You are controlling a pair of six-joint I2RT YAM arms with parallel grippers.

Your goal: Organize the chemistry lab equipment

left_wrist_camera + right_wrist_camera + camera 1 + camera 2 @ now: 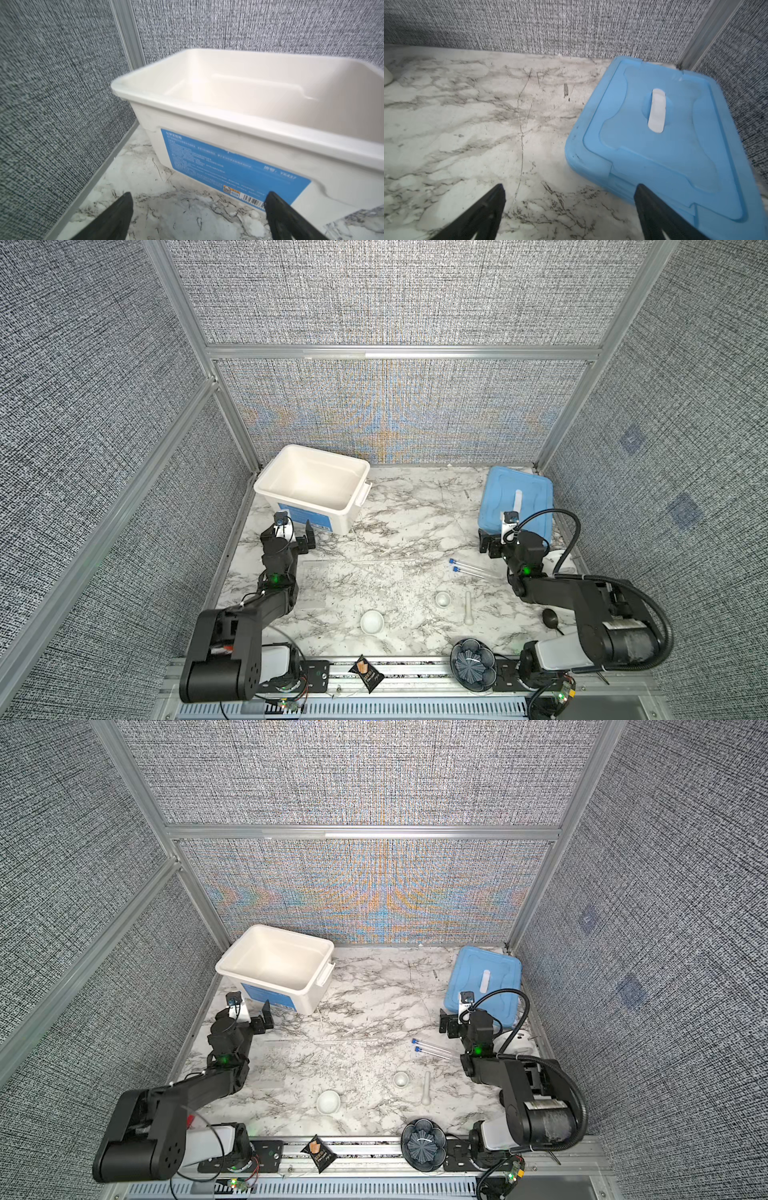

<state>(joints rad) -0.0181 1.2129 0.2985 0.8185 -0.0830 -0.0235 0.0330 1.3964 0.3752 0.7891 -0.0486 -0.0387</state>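
With left gripper (198, 194) and right gripper (569, 187) spread wide, holding nothing, draw the right back toward two slim clear blue-capped tubes (473, 568) lying behind it on marble tabletop (395, 522); straddle one crosswise, squeeze gently.

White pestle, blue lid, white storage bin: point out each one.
white pestle (468, 605): in a top view, mid-shaft.
blue lid (654, 162): right wrist view, flat top surface.
white storage bin (228, 166): left wrist view, front wall label.
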